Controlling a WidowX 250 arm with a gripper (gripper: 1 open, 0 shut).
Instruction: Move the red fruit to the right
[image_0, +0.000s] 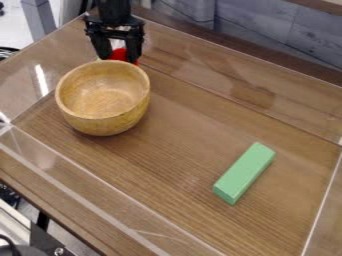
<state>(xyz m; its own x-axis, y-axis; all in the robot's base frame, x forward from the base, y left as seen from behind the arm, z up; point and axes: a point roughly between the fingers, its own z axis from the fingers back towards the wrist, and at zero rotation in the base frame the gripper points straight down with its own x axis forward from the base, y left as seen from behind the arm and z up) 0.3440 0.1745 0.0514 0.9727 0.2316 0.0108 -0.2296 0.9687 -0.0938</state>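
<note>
now gripper (118, 52) spread wide astride red fruit (120, 55).

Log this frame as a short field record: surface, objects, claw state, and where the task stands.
surface: wooden table with clear walls around it
red fruit: on the table behind the wooden bowl, between the claw's fingers
wooden bowl: upright, left of centre, nothing visible inside
green block: lying flat, front right
claw: open, pointing down, fingers either side of the fruit
grasp: not closed yet
task progress: fruit not yet moved to the right
</note>
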